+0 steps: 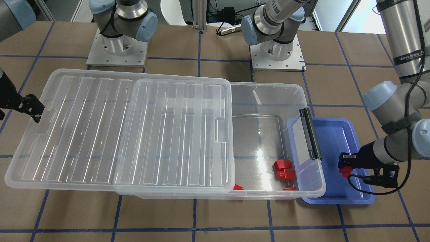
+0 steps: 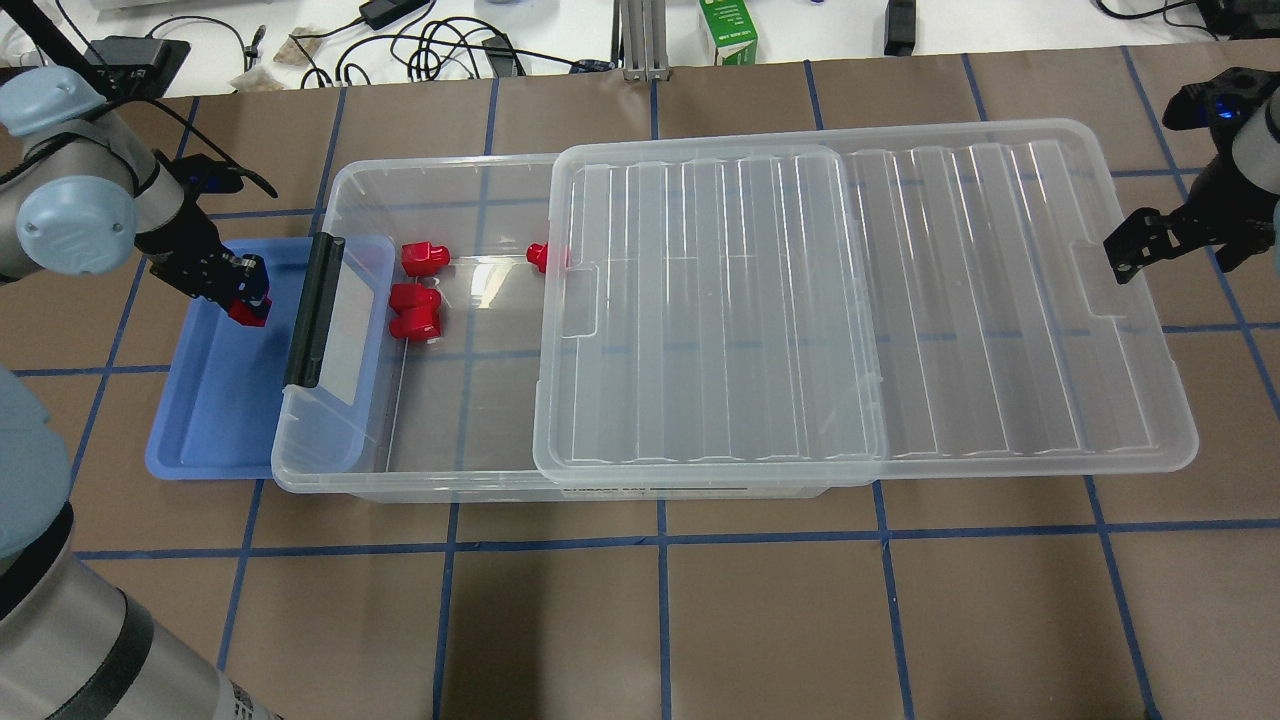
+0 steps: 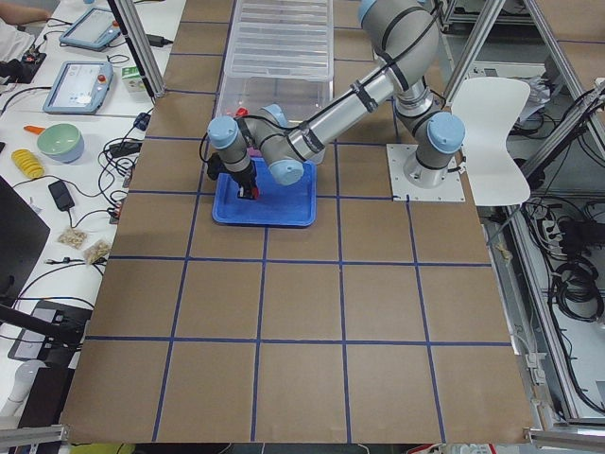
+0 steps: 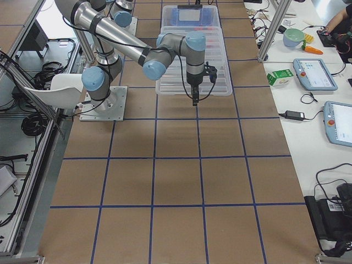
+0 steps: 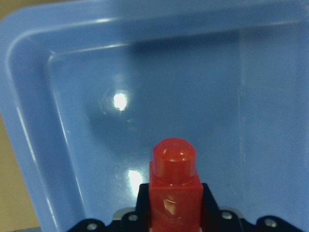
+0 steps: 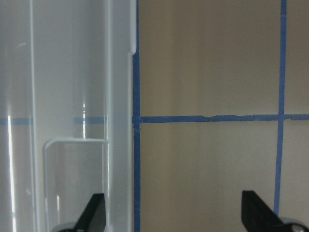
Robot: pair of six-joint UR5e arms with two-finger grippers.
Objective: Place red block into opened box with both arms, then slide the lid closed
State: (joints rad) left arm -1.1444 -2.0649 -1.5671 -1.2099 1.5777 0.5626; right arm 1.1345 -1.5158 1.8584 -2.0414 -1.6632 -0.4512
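White capitals run along the grey tube of my left arm [image 1: 410,50]. I read roughly "WANSEED", then the letters are cut off at the edge. A dark label strip [image 2: 650,491] on the near long wall of the box [image 2: 300,470] bears print too small to read. The lettering on the green carton [image 2: 727,30] is also illegible.

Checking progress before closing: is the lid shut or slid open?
Open: the lid overhangs one end of the box, leaving the latch end uncovered.
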